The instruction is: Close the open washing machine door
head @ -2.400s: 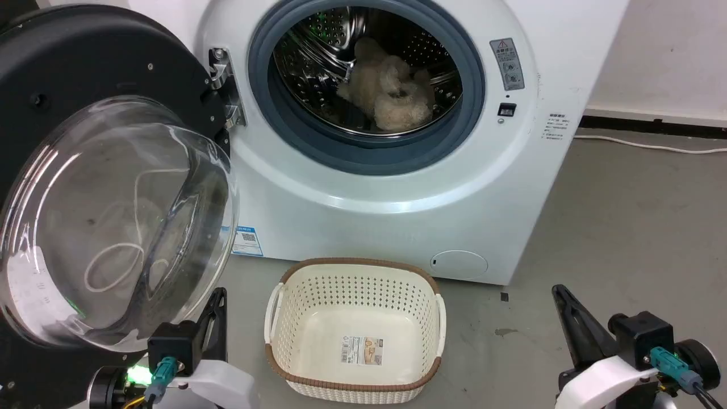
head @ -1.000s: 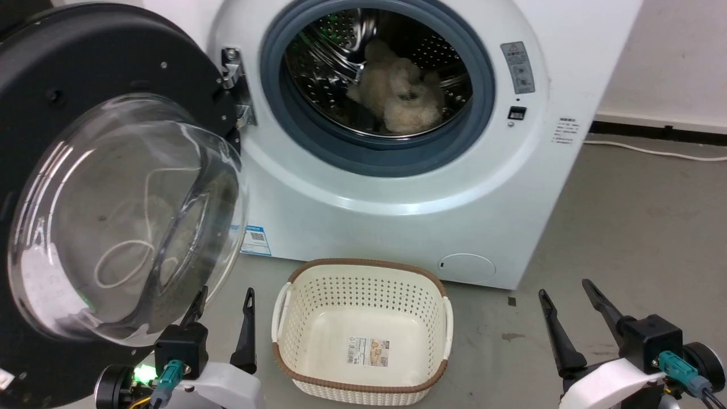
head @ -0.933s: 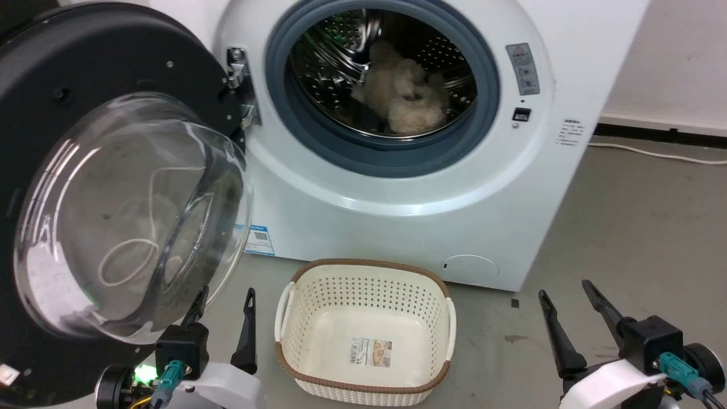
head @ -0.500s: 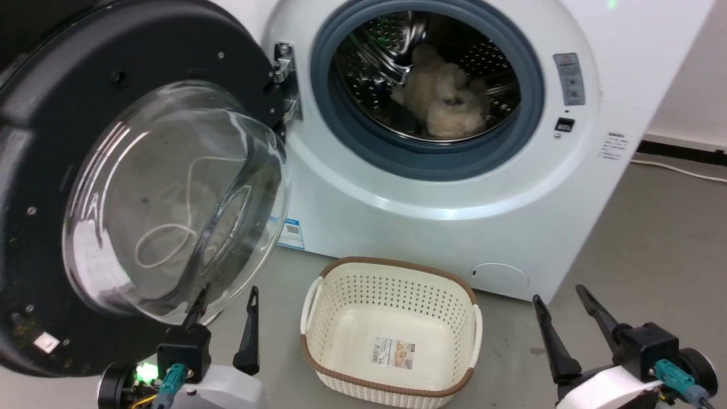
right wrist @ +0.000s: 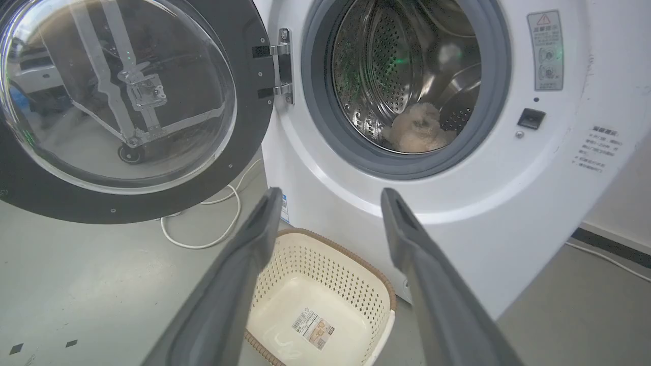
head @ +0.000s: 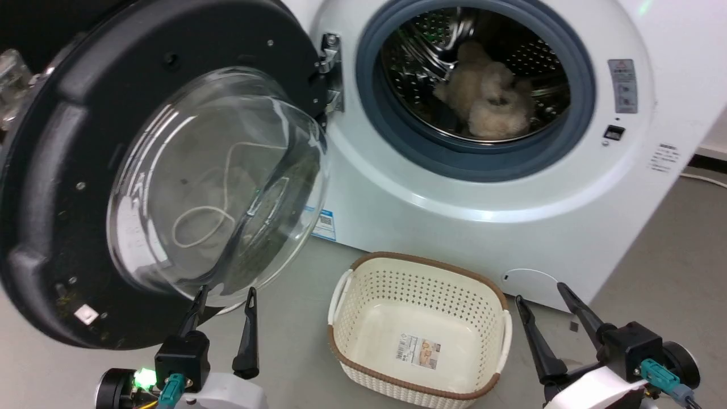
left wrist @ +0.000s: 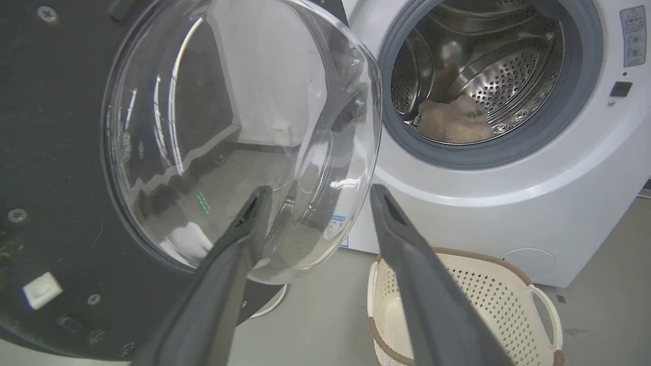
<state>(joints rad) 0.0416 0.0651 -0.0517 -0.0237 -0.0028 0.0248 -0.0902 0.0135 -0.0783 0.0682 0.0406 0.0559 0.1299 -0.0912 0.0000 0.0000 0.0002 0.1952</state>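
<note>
The washing machine door [head: 164,176] hangs wide open at the left of the white washer [head: 454,227], a black frame round a bulging glass bowl. It has not swung; the head camera has turned toward it. The left gripper [head: 226,291] and right gripper [head: 539,292] have since spread their fingers and hold nothing. A cream basket [head: 420,264] sits on the grey floor [head: 295,329].
</note>
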